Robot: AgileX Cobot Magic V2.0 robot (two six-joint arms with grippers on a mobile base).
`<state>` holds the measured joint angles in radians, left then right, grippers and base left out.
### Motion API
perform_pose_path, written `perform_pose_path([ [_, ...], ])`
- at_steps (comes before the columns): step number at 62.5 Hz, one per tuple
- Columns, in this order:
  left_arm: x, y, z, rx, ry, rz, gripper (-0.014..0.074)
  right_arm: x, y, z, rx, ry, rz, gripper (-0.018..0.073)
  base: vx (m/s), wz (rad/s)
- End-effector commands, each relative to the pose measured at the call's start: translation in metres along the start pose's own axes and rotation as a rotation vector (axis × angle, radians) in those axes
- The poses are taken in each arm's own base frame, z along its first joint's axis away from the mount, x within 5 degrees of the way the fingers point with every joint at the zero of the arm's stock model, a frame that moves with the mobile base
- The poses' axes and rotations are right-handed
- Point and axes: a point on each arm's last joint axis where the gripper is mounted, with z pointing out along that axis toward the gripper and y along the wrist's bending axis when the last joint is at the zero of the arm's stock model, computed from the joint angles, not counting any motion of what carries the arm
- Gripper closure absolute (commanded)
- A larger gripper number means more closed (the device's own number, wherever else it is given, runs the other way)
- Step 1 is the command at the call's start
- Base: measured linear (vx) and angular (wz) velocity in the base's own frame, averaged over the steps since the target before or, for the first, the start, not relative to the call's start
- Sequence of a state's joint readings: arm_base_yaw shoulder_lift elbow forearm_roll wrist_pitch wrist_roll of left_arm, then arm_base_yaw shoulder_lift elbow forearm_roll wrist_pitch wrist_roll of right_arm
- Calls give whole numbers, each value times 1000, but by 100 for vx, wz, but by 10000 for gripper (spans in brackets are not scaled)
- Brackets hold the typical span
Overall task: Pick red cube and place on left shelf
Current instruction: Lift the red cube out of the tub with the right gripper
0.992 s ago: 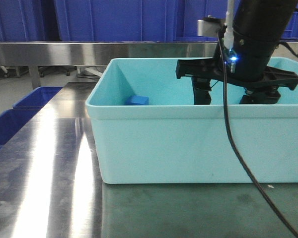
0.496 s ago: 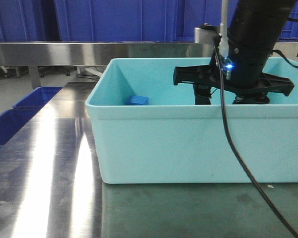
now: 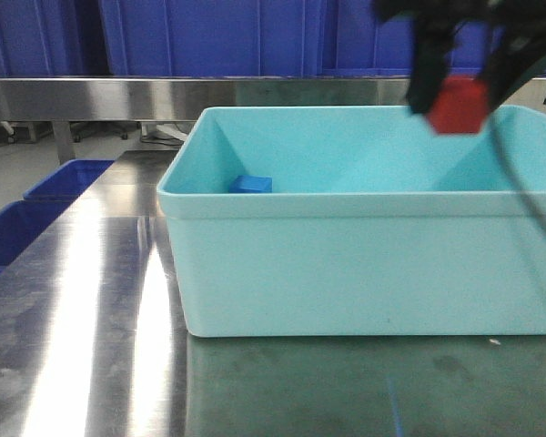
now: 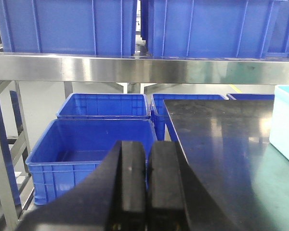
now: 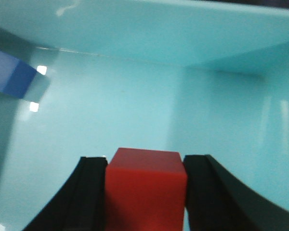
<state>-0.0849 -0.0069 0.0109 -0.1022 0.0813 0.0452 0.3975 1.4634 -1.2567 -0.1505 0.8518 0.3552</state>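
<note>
Whereas the right jaws sat low in the teal bin (image 3: 346,204) a second ago, they now grip the red cube (image 3: 457,103), raised to rim height at its right: pick done, shelf pending; left jaws closed, empty.

Front and right-wrist views, both on bin (image 3: 346,264)

black left end effector (image 4: 147,180), black right end effector (image 5: 146,192), thick flat fingers (image 5: 89,192)

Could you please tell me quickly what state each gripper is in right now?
Left gripper: closed, holding nothing.
Right gripper: closed on the small red cube, held over the light teal plastic bin.
</note>
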Motion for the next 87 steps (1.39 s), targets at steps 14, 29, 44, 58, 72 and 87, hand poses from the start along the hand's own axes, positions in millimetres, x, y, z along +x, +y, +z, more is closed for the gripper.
perform_pose_path([
  [14, -1, 0, 0, 1, -76, -9, 495, 24, -56, -116, 138, -277, -64, 440, 0, 0],
  [29, -1, 0, 0, 1, -76, -9, 495, 96, -77, -152, 178, -446, -74, 440, 0, 0],
  [44, -1, 0, 0, 1, -76, -9, 495, 168, -84, -165, 159, -622, -75, 440, 0, 0],
  [58, -1, 0, 0, 1, -76, -9, 495, 219, -89, -166, 149, -756, -62, 440, 0, 0],
  [72, -1, 0, 0, 1, -76, -9, 495, 234, -91, -168, 151, -787, -53, 440, 0, 0],
  [87, -1, 0, 0, 1, -76, -9, 495, 234, -92, -167, 159, -776, -54, 440, 0, 0],
])
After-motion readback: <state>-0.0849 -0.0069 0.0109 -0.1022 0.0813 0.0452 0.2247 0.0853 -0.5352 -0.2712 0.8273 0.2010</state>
